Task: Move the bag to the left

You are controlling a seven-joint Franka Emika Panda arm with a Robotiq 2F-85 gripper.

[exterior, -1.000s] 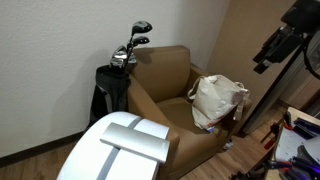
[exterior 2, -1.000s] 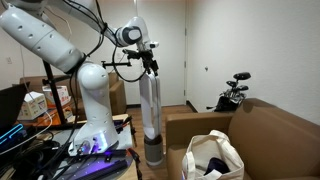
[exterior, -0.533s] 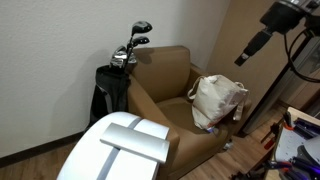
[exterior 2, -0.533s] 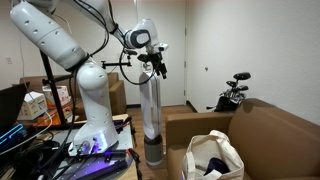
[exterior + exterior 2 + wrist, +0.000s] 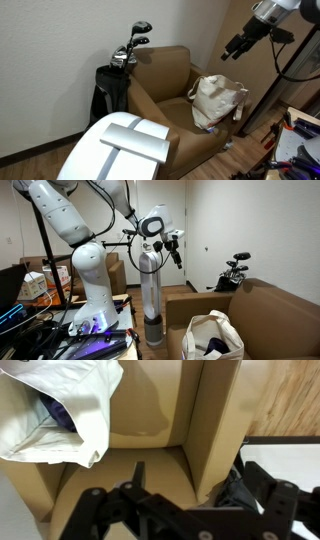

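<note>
The cream cloth tote bag point(image 5: 218, 100) slumps on the right side of the brown armchair's seat, its mouth open and a dark item inside point(image 5: 212, 338). In the wrist view it fills the top left point(image 5: 62, 408). My gripper point(image 5: 229, 51) hangs high in the air above and behind the bag, well apart from it; it also shows in an exterior view point(image 5: 178, 252). In the wrist view its two dark fingers point(image 5: 195, 475) are spread apart with nothing between them.
The brown armchair point(image 5: 160, 75) stands against a white wall. A black golf bag with clubs point(image 5: 117, 75) leans at its side point(image 5: 235, 272). A white rounded object point(image 5: 128, 148) fills the foreground. A tall white cylinder point(image 5: 149, 295) stands by the robot base.
My arm has swung through the air towards the armchair, carrying the gripper closer to a spot above the bag. The bag has not moved.
</note>
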